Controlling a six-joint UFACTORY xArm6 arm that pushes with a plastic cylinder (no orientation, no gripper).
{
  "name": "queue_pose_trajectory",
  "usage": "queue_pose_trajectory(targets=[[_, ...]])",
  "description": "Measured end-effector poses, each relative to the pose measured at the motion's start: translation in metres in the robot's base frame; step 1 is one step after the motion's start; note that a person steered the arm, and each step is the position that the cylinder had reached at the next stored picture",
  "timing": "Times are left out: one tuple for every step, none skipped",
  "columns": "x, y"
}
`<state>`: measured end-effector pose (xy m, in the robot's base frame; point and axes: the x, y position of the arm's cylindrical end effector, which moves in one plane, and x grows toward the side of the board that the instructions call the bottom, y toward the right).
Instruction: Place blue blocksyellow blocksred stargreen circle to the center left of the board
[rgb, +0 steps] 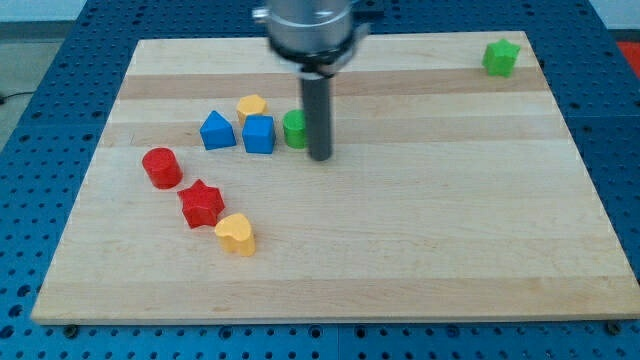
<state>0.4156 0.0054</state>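
My tip rests on the board just right of the green circle, touching or nearly touching it. Left of the green circle stands a blue cube, then a blue triangular block. A yellow block sits just above the blue cube. A red star lies lower left, with a yellow heart right below it. The rod partly hides the green circle's right side.
A red cylinder stands at the view's left, above the red star. A green star-like block sits near the board's top right corner. The wooden board lies on a blue perforated table.
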Motion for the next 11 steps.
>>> queue_pose_trajectory(targets=[[-0.028,-0.036],[-0.032,-0.12],[-0.029,-0.176],[-0.029,-0.131],[-0.033,-0.044],[-0.075,-0.046],[-0.107,-0.068],[-0.086,-0.141],[-0.06,-0.174],[-0.064,-0.146],[-0.097,-0.158]])
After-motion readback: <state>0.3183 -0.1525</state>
